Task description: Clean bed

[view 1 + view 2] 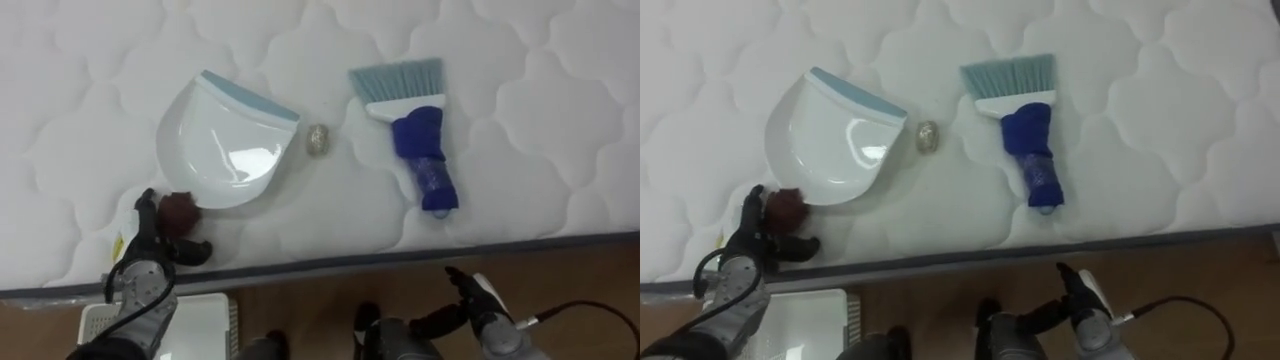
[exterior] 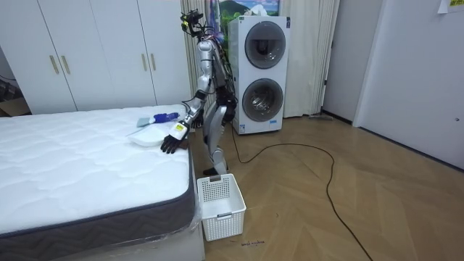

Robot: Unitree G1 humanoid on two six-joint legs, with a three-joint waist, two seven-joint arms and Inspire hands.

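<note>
On the white quilted mattress [image 1: 90,90] lies a white dustpan [image 1: 225,150] with a pale blue lip, its dark red handle [image 1: 180,210] pointing toward the bed's near edge. A small crumpled scrap [image 1: 318,140] rests just right of the pan's lip. Further right lies a brush [image 1: 418,135] with a blue handle and light blue bristles. My left hand [image 1: 150,255] is at the bed's edge, open, with a finger left of the pan's handle and the thumb below it. My right hand [image 1: 485,310] hangs open below the mattress edge, over the floor.
I stand at the side of the bed. A white slatted basket [image 2: 221,206] sits on the wooden floor by the bed's corner, beside my feet. Stacked washing machines [image 2: 261,72] stand behind me and wardrobes [image 2: 94,51] line the far wall.
</note>
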